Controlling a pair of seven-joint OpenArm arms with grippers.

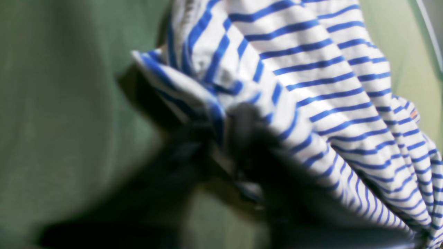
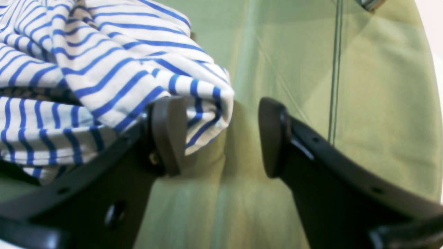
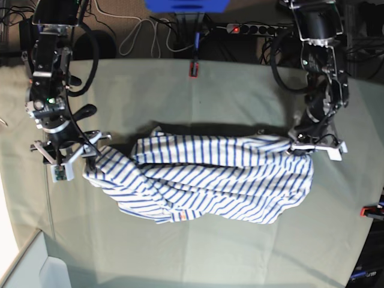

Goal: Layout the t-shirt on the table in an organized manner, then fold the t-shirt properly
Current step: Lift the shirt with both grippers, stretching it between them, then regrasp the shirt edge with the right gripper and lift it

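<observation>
The t-shirt (image 3: 204, 180), white with thin blue stripes, lies bunched and stretched sideways across the middle of the table (image 3: 192, 252). In the base view my left gripper (image 3: 298, 144) sits at the shirt's right end. The blurred left wrist view shows its dark fingers (image 1: 242, 128) shut on a fold of the t-shirt (image 1: 311, 86). At the other end of the shirt, my right gripper (image 3: 89, 153) stands open. In the right wrist view a corner of the t-shirt (image 2: 114, 69) lies beyond one pad (image 2: 169, 135) and shows through the gap of the right gripper (image 2: 221, 135).
Red-orange clips sit at the table's far edge (image 3: 194, 68) and right edge (image 3: 371, 210). Cables and a power strip (image 3: 258, 27) lie beyond the far edge. A pale corner of another surface (image 3: 36, 267) shows at the bottom left.
</observation>
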